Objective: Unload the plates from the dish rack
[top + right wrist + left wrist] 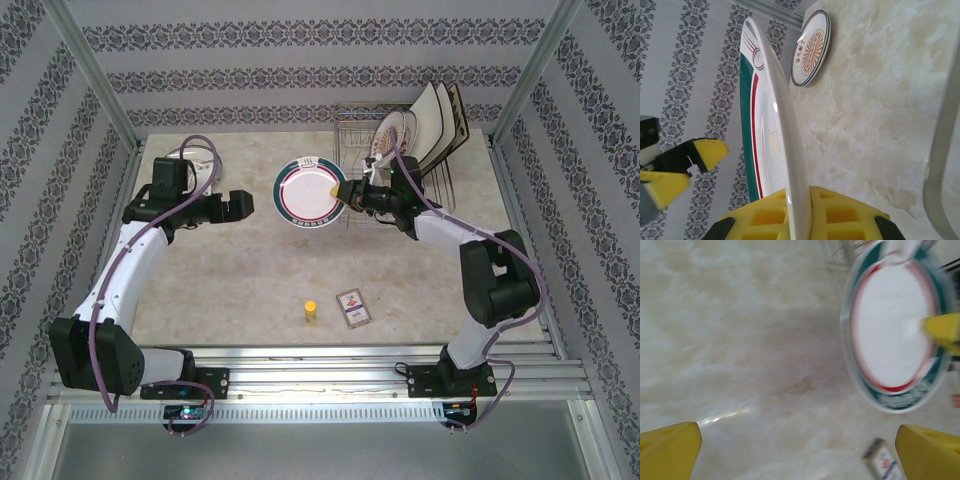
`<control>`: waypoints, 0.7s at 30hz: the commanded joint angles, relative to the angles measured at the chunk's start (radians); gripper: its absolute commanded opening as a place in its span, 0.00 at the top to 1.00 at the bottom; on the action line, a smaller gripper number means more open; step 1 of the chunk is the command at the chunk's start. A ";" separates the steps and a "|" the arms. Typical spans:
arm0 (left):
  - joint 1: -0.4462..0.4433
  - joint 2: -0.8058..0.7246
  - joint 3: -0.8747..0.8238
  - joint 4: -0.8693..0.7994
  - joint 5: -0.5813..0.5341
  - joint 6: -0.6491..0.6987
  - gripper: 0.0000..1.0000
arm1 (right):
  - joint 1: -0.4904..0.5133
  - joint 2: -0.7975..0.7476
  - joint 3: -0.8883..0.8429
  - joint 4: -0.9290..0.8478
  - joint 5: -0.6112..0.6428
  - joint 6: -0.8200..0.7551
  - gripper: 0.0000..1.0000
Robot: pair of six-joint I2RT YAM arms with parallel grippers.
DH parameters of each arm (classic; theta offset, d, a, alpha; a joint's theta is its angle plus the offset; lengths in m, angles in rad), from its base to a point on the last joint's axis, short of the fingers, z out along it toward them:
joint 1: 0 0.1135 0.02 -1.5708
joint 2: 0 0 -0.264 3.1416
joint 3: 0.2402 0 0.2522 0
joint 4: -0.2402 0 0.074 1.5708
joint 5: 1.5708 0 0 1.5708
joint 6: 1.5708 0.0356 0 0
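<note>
1. The right gripper [344, 192] pinches a round plate [311, 193] by its right rim, with its yellow foam pads [840, 217] pressed against both faces. The plate is held over the middle of the table, just left of the dish rack [352, 128].
2. This plate is glossy white china, with a thin red ring inside a broad dark green band. Pale marks on the near part of the band are too blurred to read.
3. The left gripper [237, 205] hovers to the left of that plate, apart from it. Its yellow wedge fingers [670, 452] are spread wide with nothing between them.
4. The dish rack is a rectangular chrome wire basket at the far right. A patterned round dish [392, 135] and leaning square plates [437, 120], cream with dark edges, stand in it.
5. Another plate [811, 47] lies on the table at the far left by the wall. It has a green rim, an orange fan of rays and red characters I cannot read.
6. The table [250, 270] is cream, marbled and slightly shiny. Near its front lie a small yellow cylinder [311, 312] and a card [353, 308] with a picture, its print too small to read.
</note>
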 commanded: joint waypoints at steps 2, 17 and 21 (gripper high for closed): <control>0.015 0.034 -0.058 0.292 0.269 -0.181 0.00 | 0.027 0.027 0.093 0.079 -0.047 0.007 1.00; 0.012 0.166 -0.138 0.619 0.370 -0.341 0.26 | 0.093 0.072 0.203 0.072 -0.074 0.035 1.00; 0.014 0.177 -0.151 0.663 0.382 -0.368 0.52 | 0.106 0.082 0.213 0.064 -0.072 0.028 1.00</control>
